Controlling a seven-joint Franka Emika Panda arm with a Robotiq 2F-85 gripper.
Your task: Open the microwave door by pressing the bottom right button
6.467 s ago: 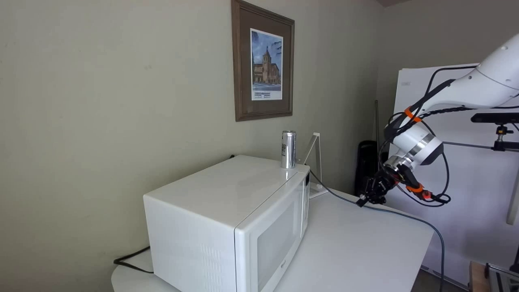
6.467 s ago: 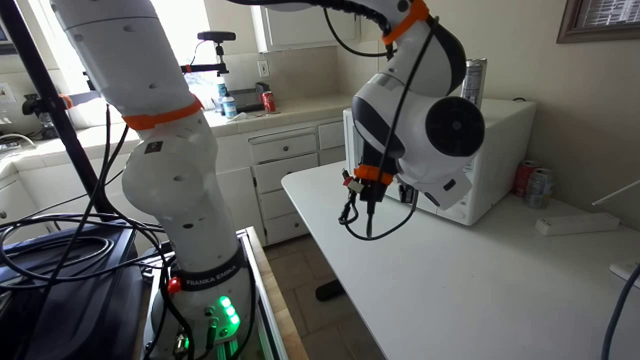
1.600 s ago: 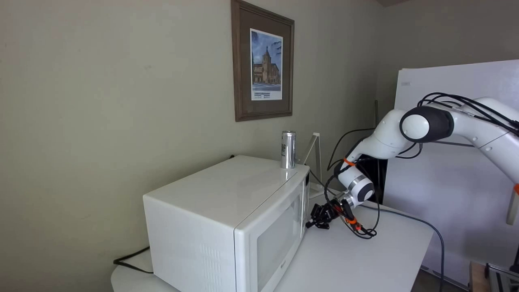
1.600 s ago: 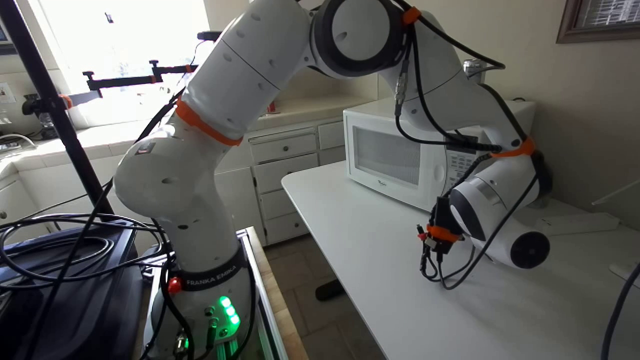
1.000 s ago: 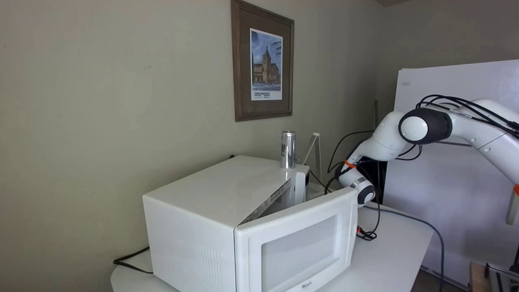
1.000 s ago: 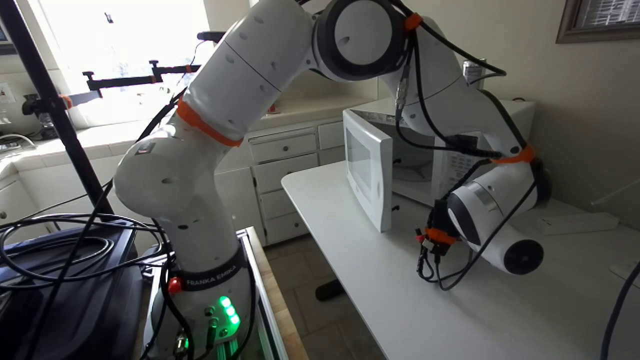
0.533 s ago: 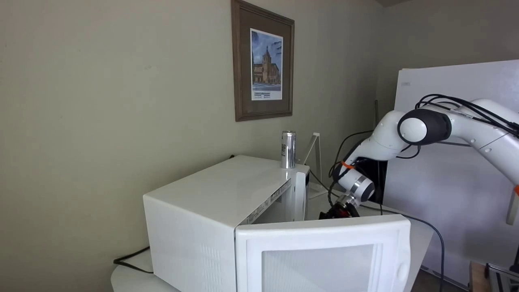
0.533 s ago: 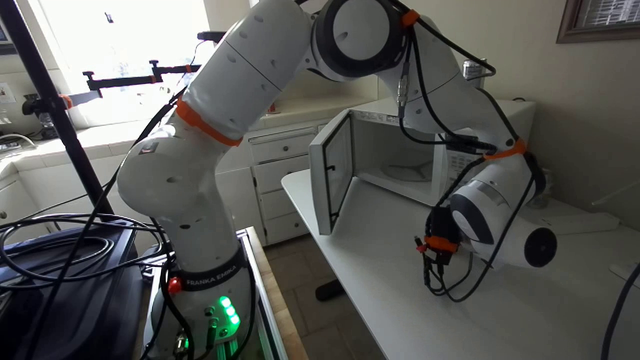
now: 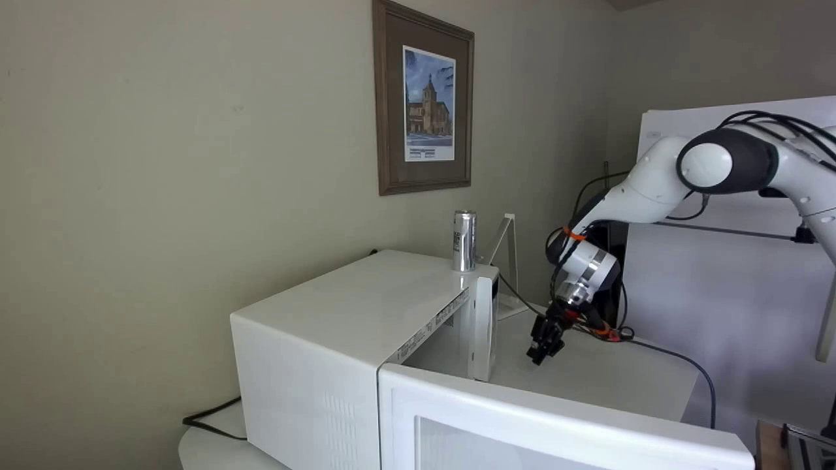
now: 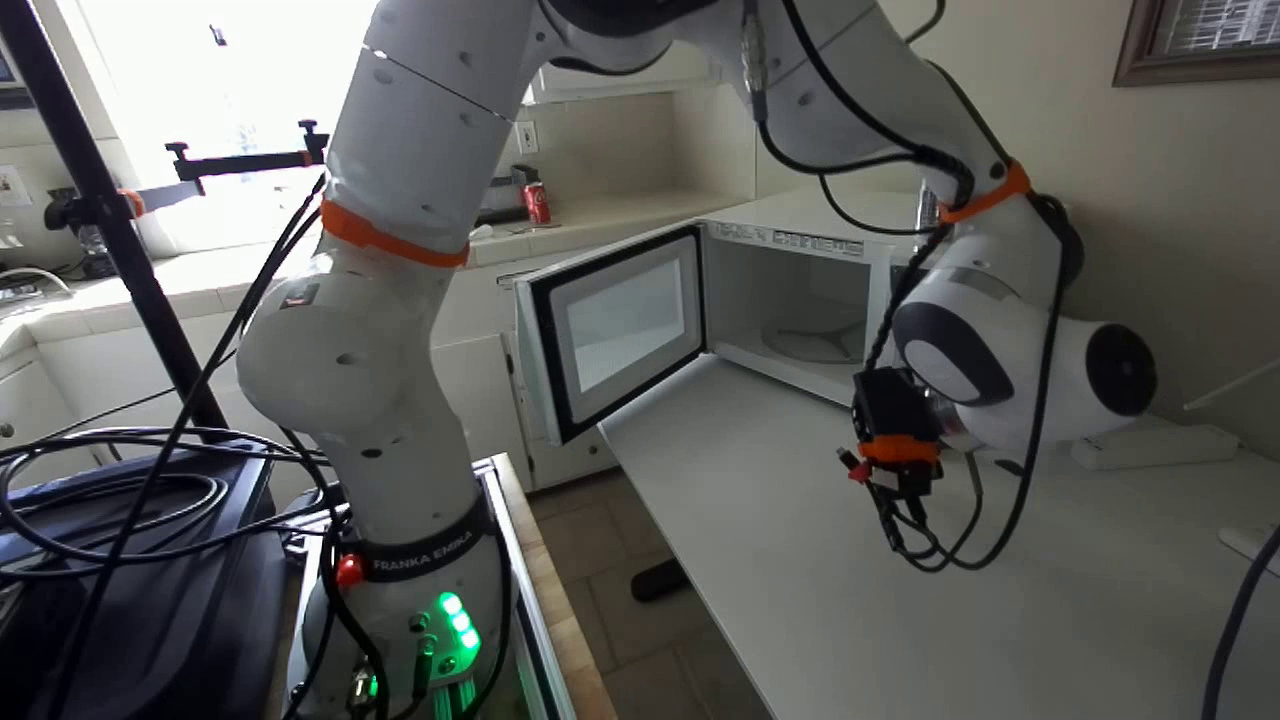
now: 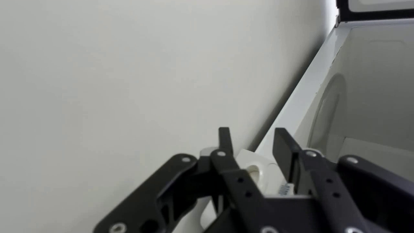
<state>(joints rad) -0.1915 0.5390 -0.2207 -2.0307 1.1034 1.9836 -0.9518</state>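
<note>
The white microwave [image 9: 307, 326] stands on the table, its cavity visible in an exterior view [image 10: 790, 239] and in the wrist view [image 11: 297, 106]. Its door [image 9: 555, 421] is swung wide open in both exterior views [image 10: 545, 350]. The wrist view shows a corner of the door [image 11: 376, 15]. My gripper [image 9: 537, 356] is in front of the control panel side, above the table and apart from the microwave. In the wrist view the gripper [image 11: 252, 137] is open with nothing between its fingers. Behind them shows part of the control panel [image 11: 273, 171]; the fingers partly hide it.
A silver can [image 9: 464, 241] stands on top of the microwave. The open door reaches out over the front edge of the white table [image 10: 880, 620]. A white power strip [image 10: 1155, 447], a blue-grey cable [image 10: 1245, 600] and a white stand [image 9: 513, 254] are beyond the control panel side.
My gripper moved up to the microwave's front near the control panel, then drew back and rose. The door, shut 1.6 seconds ago, swung open and has kept swinging wider.
</note>
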